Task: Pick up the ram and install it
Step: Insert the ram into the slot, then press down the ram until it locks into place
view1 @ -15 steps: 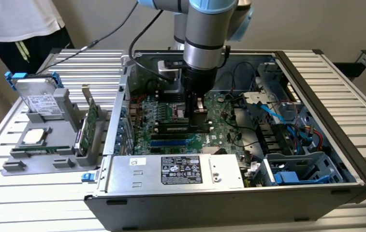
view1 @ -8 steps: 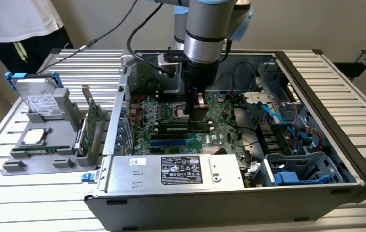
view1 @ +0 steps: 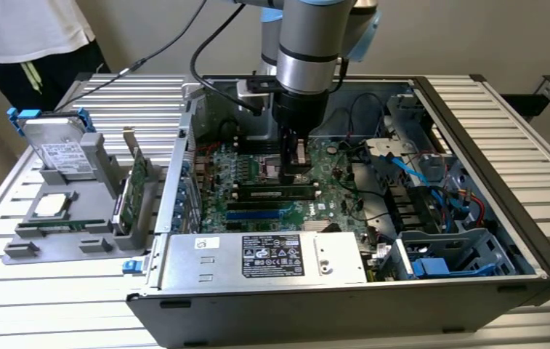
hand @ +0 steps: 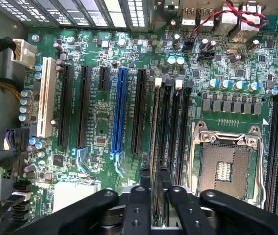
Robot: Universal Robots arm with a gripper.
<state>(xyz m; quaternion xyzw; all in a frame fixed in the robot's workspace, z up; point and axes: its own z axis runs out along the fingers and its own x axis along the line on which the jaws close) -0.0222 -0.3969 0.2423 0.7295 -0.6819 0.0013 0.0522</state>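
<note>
The ram [hand: 155, 127] stands on edge in a memory slot of the motherboard [hand: 99, 122], beside the open processor socket [hand: 226, 169]. In the exterior view it is a dark stick [view1: 267, 193] lying across the board inside the computer case [view1: 507, 182]. My gripper [hand: 155, 178] reaches straight down over it, toward one end. Its two black fingertips [hand: 145, 177] sit close on either side of the stick's top edge. From outside, the gripper [view1: 294, 171] hangs low in the case, just above the board.
A grey parts tray [view1: 22, 251] sits at the exterior view's left. It holds a hard drive [view1: 62, 153], a silver processor chip [view1: 50, 205], an upright green expansion card [view1: 139, 190] and a narrow green strip [view1: 57, 227]. Cables [view1: 420, 174] and a power supply [view1: 265, 256] crowd the case. A person stands behind the table.
</note>
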